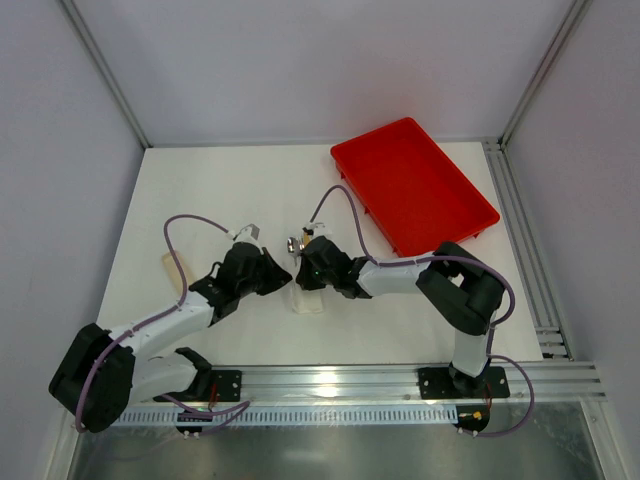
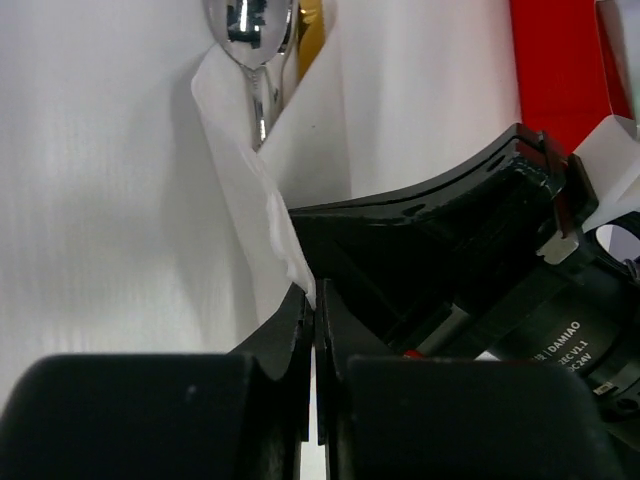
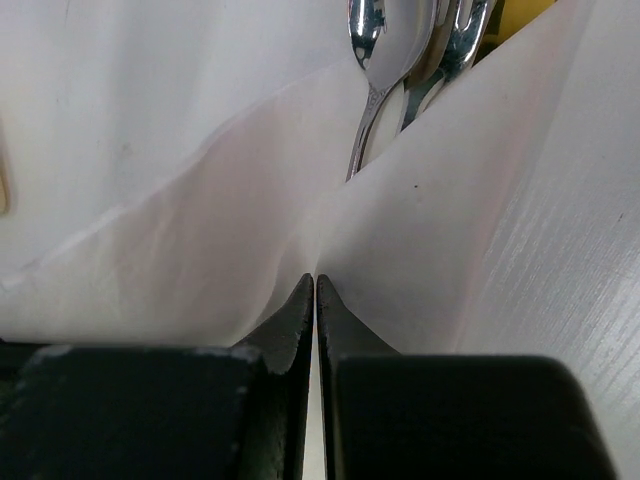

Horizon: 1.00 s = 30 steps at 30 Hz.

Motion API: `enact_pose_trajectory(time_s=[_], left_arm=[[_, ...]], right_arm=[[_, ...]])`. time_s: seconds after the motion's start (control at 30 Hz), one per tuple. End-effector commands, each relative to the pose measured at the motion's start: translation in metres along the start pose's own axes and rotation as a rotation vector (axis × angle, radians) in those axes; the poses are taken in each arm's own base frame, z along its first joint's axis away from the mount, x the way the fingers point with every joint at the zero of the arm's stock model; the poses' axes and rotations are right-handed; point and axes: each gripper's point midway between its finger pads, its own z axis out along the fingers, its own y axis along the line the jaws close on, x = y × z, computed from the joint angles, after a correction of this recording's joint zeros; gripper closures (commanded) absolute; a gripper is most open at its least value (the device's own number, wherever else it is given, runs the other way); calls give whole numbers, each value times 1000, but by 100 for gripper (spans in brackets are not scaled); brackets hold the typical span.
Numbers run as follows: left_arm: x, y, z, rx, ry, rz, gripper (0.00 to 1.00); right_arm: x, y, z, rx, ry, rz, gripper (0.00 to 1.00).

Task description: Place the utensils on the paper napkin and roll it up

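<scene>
The right gripper (image 3: 316,288) is clamped on a fold of the thin white paper napkin (image 3: 200,250); the left gripper (image 2: 313,298) is pinched on its edge. Just beyond the closed jaws, the shiny silver-headed utensils (image 3: 368,35) are cradled inside. A red rectangular plastic tray (image 1: 412,185) is seen farther off.

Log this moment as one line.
left gripper: shut on paper napkin | right gripper: shut on paper napkin | utensils: inside fold, heads showing | roll: unfinished

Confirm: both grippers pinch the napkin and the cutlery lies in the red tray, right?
No. The left gripper and right gripper both pinch the napkin, but the cutlery lies inside the napkin, not in the red tray; see the right wrist view.
</scene>
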Motion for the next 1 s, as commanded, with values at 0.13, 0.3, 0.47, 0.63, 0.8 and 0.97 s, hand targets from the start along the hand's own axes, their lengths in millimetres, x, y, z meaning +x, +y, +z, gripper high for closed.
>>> enact_pose_trajectory(time_s=[0.13,0.3,0.47,0.63,0.8,0.97], left_arm=[[-14,-50,8,175,15,42,100],[-15,-59,14,196,30,68,100],[-10,-56,20,180,60,94,100],[-5,-53,24,167,77,103,100],[-2,-54,27,163,86,116,100],[-1,-60,29,166,93,137,100]], right_arm=[[16,-11,-4,26,36,-4,96],[16,-10,-6,14,26,-4,96],[8,-6,-20,0,3,-3,96],[8,-4,-37,-20,0,12,96],[22,-15,-49,-22,12,24,96],[32,-12,-57,-65,20,20,96]])
